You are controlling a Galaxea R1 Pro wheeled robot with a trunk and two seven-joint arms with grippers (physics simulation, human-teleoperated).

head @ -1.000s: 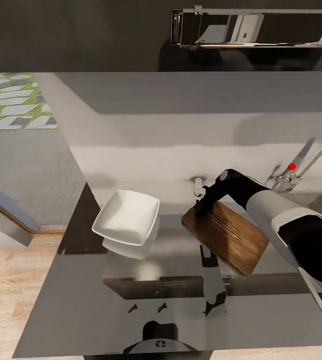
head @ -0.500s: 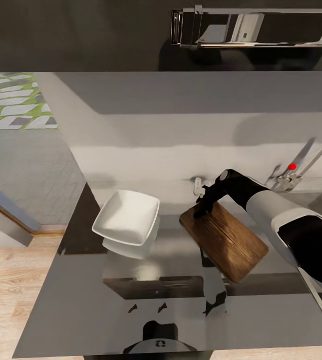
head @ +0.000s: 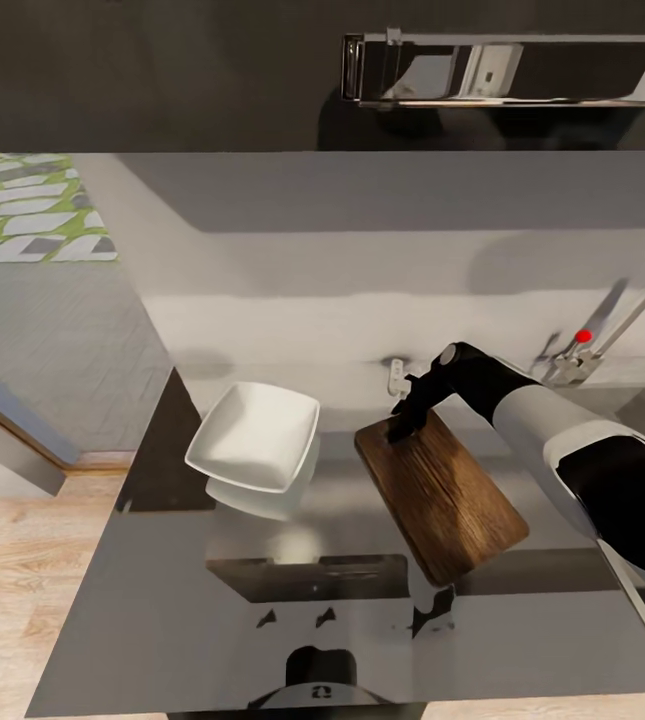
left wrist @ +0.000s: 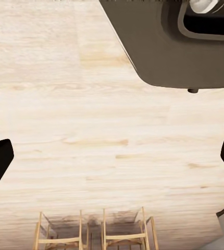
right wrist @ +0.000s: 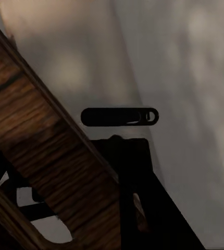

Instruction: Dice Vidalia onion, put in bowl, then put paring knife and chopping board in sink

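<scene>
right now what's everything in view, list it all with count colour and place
chopping board: one, dark brown, above the countertop, far corner clamped by the right gripper
bowl: one, white, on the countertop beside the board
countertop: one, glossy grey
tap: one, chrome with a red knob, at the counter's right
chairs: two, light wood, on the pale wooden floor in the left wrist view
right gripper: black, shut on the board
left gripper: black fingers apart, over the floor

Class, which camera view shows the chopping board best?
The head view: the whole chopping board is held above the countertop, beside the bowl. The right wrist view shows a close strip of its wood; the left wrist view faces the floor.
</scene>
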